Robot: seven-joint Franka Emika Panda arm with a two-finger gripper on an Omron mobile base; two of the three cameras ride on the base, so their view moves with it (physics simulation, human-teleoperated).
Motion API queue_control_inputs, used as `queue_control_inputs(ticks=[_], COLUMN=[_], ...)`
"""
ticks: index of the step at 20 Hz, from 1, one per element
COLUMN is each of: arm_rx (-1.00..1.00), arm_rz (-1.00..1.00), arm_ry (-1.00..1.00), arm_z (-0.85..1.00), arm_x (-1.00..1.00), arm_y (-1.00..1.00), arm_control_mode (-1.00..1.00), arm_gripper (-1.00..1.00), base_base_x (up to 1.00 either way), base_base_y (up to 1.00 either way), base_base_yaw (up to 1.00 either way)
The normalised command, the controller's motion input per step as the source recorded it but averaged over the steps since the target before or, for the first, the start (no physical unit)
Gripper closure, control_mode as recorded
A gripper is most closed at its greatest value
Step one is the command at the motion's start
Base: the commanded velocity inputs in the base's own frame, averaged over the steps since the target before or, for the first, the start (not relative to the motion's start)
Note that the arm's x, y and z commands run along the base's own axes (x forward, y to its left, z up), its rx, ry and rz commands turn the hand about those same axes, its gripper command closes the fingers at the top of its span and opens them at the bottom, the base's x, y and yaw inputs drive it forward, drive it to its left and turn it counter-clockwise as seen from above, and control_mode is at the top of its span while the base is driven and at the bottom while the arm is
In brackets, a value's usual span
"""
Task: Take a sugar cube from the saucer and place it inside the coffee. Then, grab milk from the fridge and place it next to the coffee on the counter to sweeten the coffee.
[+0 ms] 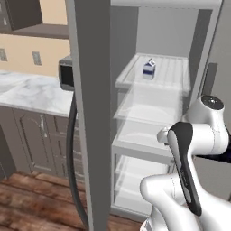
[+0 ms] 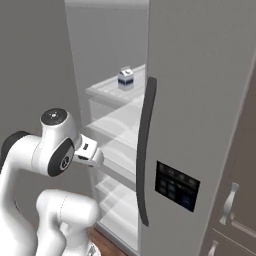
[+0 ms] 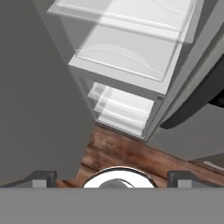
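I see the milk near the upper shelf's front edge — fridge open, my jaws spread, empty.

Left base view: taken from behind and left of the arm, facing forward into the open fridge, with the marble counter to the left and the milk on an upper shelf. Right base view: taken from behind and right, facing the same open compartment past the fridge door; both views share the shelves and the milk. Hand view: looks steeply downward, near the lower shelves, with wooden floor below and the gripper fingertips at its lower edge.
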Motion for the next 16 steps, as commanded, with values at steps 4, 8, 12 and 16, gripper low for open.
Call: queue_control_inputs(ticks=[4, 8, 12, 16], arm_rx=[0.0, 0.0, 0.0, 0.0], arm_rz=[0.0, 0.0, 0.0, -0.03], arm_ry=[0.0, 0.0, 0.0, -0.04], arm_z=[0.0, 0.0, 0.0, 0.12], arm_x=[0.0, 0.0, 0.0, 0.23], arm_y=[0.0, 0.0, 0.0, 0.0], arm_control_mode=[1.0, 1.0, 1.0, -1.0], arm_gripper=[-1.0, -1.0, -1.0, -1.0], base_base_x=[0.49, 0.51, 0.34, 0.18], base_base_y=[0.16, -0.01, 0.0, 0.03], base_base_yaw=[0.0, 0.0, 0.0, -0.01])
